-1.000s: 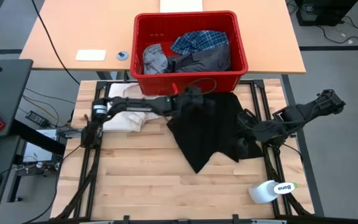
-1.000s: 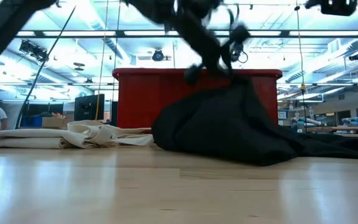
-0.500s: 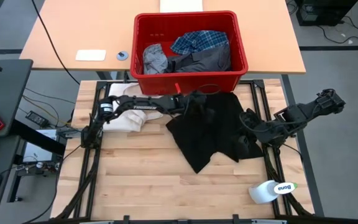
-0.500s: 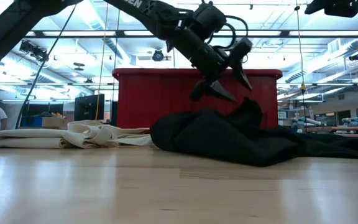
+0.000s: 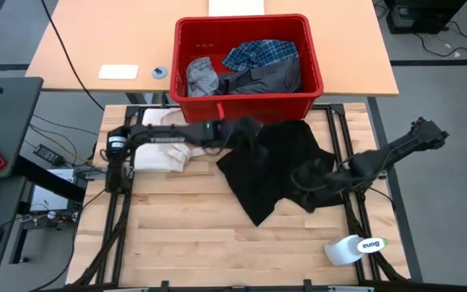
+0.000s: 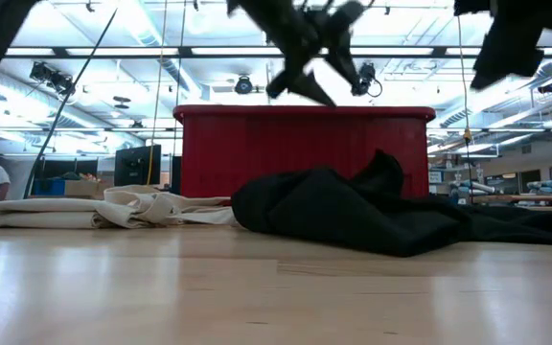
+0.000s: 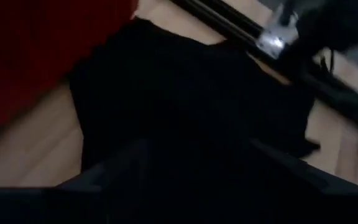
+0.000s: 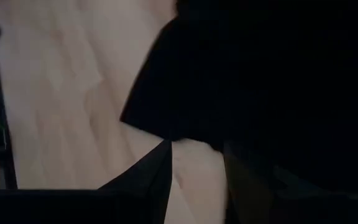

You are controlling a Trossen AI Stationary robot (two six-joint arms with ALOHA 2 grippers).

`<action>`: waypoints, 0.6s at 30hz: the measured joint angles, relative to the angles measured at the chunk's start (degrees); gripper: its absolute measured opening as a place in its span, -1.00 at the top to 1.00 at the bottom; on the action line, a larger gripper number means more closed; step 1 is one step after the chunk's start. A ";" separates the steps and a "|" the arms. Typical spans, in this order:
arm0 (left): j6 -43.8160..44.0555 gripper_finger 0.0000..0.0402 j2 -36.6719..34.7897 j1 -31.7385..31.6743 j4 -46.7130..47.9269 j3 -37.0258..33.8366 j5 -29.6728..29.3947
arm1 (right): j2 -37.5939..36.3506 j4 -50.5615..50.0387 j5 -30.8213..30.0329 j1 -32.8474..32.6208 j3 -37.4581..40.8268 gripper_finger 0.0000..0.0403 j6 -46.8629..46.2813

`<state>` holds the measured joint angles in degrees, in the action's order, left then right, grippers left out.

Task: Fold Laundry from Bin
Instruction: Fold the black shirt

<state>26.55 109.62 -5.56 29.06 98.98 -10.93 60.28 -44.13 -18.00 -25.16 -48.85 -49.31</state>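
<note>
High view: one red bin [image 5: 250, 105] at the far edge of the tabletop [image 5: 193, 243], with three garments inside: one light grey garment [image 5: 201, 77], one plaid shirt [image 5: 262, 53], one dark grey garment [image 5: 270, 79]. One black garment [image 5: 274, 162] spread on the wood just in front of the bin; one cream cloth [image 5: 162, 154] to its left. Left gripper [image 5: 248, 132] above the black garment's left part, right gripper [image 5: 302, 177] over its right part.

Low view: left gripper raised clear above the bin's rim, jaws spread, empty. Black garment heaped against the bin's front.

Left wrist view: jaws apart, only black fabric below.

Right wrist view: black fabric close ahead; cannot tell whether anything is gripped.
</note>
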 joint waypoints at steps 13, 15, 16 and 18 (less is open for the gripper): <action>11.04 0.06 -1.91 20.52 10.81 -0.09 -15.64 | 19.68 26.33 4.61 4.53 6.77 0.03 16.23; 14.28 0.09 -2.34 22.53 10.57 0.00 -17.60 | 22.22 26.96 4.60 4.62 6.77 -0.05 17.88; 15.52 0.11 -2.42 23.51 10.85 0.00 -18.55 | 23.38 27.55 4.56 4.62 6.77 -0.09 18.39; 17.68 0.12 -2.43 25.04 11.18 -0.01 -20.69 | 25.57 28.92 3.90 4.62 6.77 -0.16 19.25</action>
<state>44.23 107.20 19.48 40.24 98.97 -31.63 85.85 -15.21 -14.10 -20.53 -42.09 -30.07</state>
